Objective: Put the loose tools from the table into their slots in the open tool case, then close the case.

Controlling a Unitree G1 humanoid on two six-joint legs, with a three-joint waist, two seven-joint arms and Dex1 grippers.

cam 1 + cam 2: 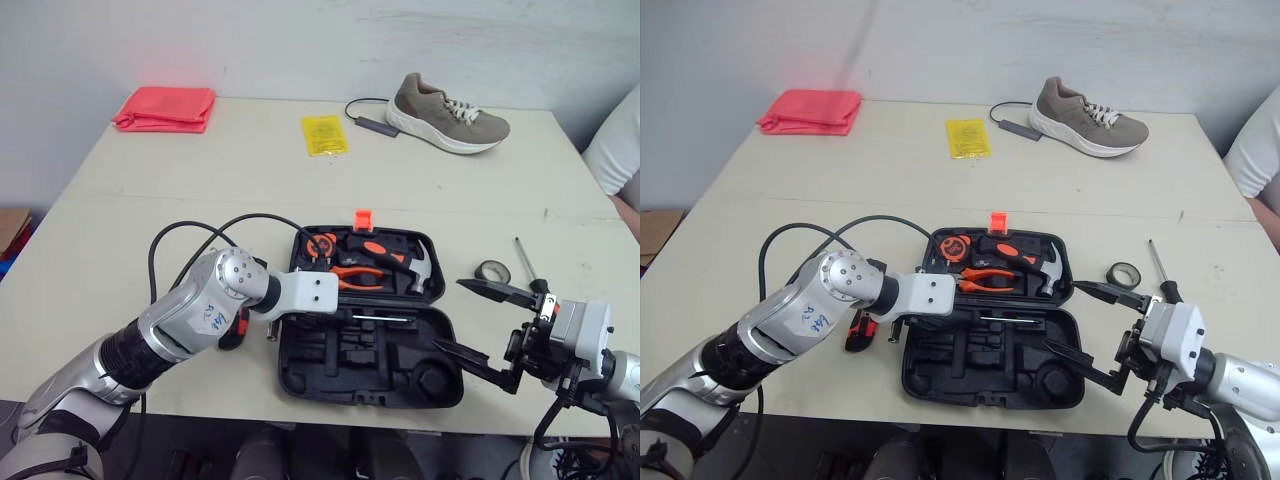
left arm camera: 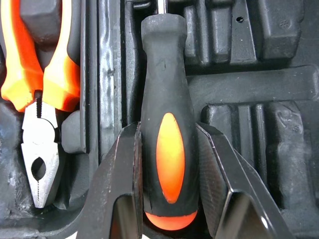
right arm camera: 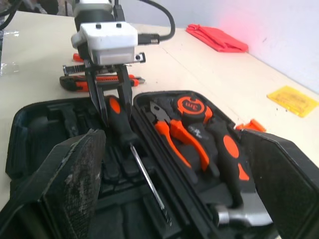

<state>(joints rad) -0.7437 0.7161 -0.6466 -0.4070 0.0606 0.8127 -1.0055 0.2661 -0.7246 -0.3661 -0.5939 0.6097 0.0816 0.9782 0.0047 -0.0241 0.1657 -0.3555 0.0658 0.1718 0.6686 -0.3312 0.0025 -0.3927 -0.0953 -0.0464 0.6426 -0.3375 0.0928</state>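
Test room: cluttered table (image 1: 250,170), blank wall (image 1: 300,40)

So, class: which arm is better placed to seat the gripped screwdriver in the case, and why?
Left. The left end effector is shut on the screwdriver over the tool case; the right end effector is open and empty.

nothing here can be read with any certainty. the left arm (image 1: 190,325) carries a small white patch with blue handwritten marks, too scrawled to make out as letters or numbers. the tape measure (image 3: 191,105) lying in the tool case (image 1: 300,378) has a dark round label on its orange face with pale marks that stay illegible. the yellow packet (image 1: 324,134) on the surface (image 1: 250,170) shows faint print, too small to tell.
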